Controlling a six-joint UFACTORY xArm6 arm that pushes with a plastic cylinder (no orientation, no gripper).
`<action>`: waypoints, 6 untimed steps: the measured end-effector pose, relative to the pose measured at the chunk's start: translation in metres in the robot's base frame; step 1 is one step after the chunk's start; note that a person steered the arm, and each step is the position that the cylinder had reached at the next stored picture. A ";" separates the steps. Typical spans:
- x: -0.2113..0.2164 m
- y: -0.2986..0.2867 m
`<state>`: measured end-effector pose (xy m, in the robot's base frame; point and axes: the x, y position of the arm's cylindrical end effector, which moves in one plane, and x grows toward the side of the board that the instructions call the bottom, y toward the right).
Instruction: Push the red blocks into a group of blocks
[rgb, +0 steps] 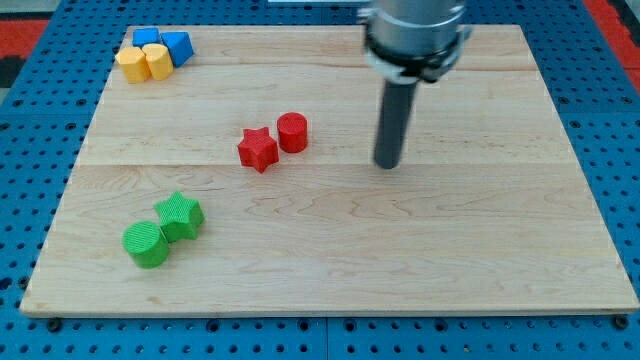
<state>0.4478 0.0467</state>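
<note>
Right, my tip (387, 164) sits on the light wooden table (330, 270), at the end of a straight dark rod hanging from a grey metal arm housing (415, 35) at the view's top. No claw on this rig, so nothing to call spread or pressed together (just the rod). Tip is to the view's right of the red blocks, apart from them, roughly level with them.

Red star-shaped block (258, 149) and red cylinder block (292, 132) sit near the table's middle, touching or nearly so, cylinder up and to the right of the star.

Green star-shaped block (181, 214) and green cylinder block (147, 244) lie at lower left, touching, well apart from the reds.

Top left corner: two blue blocks, one (148, 39) partly hidden, the other (177, 45) wedge-like, plus two yellow blocks (131, 64) (158, 62) just below them, all bunched together; exact shapes hard to tell.

Blue pegboard (30, 120) surrounds the table.
</note>
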 end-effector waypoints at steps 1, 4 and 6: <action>-0.007 -0.082; -0.036 -0.222; -0.096 -0.246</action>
<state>0.3523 -0.1996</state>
